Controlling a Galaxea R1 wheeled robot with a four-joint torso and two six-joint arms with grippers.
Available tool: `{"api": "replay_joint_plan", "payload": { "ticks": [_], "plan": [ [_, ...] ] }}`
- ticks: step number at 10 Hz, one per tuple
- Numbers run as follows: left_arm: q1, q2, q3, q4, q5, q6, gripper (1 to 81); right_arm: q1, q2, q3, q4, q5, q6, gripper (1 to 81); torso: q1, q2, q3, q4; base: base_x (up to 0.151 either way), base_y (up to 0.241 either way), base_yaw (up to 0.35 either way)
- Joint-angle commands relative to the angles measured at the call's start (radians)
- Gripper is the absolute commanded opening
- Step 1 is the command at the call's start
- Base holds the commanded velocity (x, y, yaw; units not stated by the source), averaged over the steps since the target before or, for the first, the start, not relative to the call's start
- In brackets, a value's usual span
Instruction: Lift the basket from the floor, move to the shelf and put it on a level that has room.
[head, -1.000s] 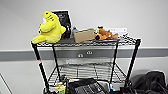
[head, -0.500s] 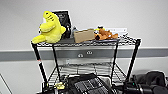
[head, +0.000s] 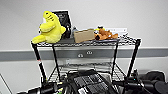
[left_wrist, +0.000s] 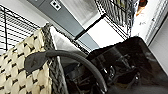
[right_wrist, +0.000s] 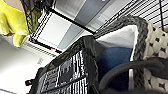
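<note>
**Basket raised at the wire rack, level with the second tier**

The tall black metal wire rack (head: 85, 43) stands against a pale wall with a grey band. Its top tier carries a yellow plush toy (head: 50, 27), a dark framed board (head: 62, 18) behind it, a plain brown cardboard box (head: 84, 35) and an orange plush figure (head: 105, 34). The second-from-top black wire-grid tier (head: 75, 70) lies below, its grid bare toward the back. At the near edge of this tier, in the head view, sits the black bag-like load (head: 90, 82) of the small rectangular tan woven basket (left_wrist: 22, 67), flanked by the robot's two dark arms. The left wrist view shows the basket's tan wall, dark braided rim and curved grey handle (left_wrist: 75, 60) close beside the camera; the right wrist view shows the same rim, the black bag and a blue item (right_wrist: 112, 60) inside. Whether either gripper is apart or clamped cannot be told.
</note>
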Motion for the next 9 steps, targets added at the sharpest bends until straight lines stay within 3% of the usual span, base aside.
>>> {"api": "replay_joint_plan", "payload": {
  "ticks": [1,6,9],
  "plan": [
    [-0.197,-0.031,0.060,0.014,-0.008,-0.057,1.0,0.193,-0.004,0.057,0.056,0.021,-0.012,1.0,0.000,0.000,0.000,0.000,0.000,0.000,0.000],
    [-0.282,-0.039,0.059,0.014,0.012,-0.104,1.0,0.290,0.007,0.048,0.118,-0.010,-0.012,1.0,0.000,0.000,0.000,0.000,0.000,0.000,0.000],
    [-0.331,-0.013,0.001,0.014,0.024,-0.135,1.0,0.333,0.056,-0.026,0.138,-0.035,-0.010,1.0,0.000,0.000,0.000,0.000,0.000,0.000,0.000]
  ]
}}
